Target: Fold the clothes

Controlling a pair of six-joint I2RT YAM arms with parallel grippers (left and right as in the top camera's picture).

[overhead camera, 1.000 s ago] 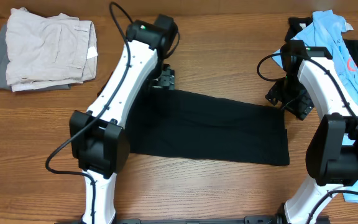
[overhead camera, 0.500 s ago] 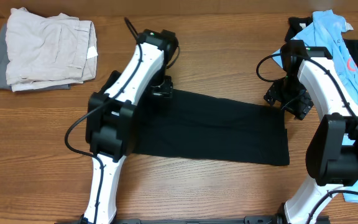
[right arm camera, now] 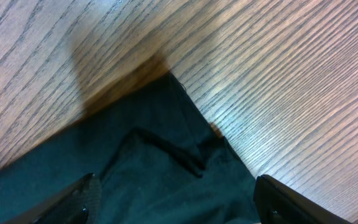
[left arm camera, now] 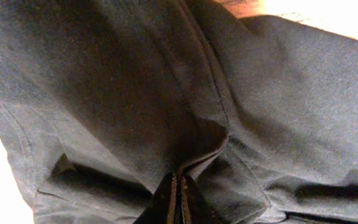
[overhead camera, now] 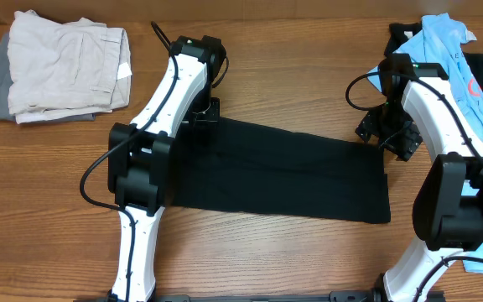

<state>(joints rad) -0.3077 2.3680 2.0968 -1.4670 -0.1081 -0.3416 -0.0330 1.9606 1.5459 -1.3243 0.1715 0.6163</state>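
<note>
The black shirt [overhead camera: 283, 172] lies folded into a long flat band across the middle of the table. My left gripper [overhead camera: 204, 114] sits at the band's far left corner. In the left wrist view it [left arm camera: 178, 200] is shut, pinching a ridge of the black shirt [left arm camera: 166, 93] between its fingers. My right gripper [overhead camera: 390, 136] hovers over the band's far right corner. In the right wrist view it [right arm camera: 176, 200] stands open, its fingers [right arm camera: 82, 196] spread wide above the shirt's corner [right arm camera: 160, 162], holding nothing.
A light blue polo [overhead camera: 453, 50] lies over other dark cloth at the back right, under and beside the right arm. A folded stack of beige and grey garments [overhead camera: 61, 71] sits at the back left. Bare wood [overhead camera: 309, 75] lies behind the shirt.
My left gripper shifted slightly left along the shirt's far left corner and shut on the fabric. The right arm has stayed where it was, still open.
</note>
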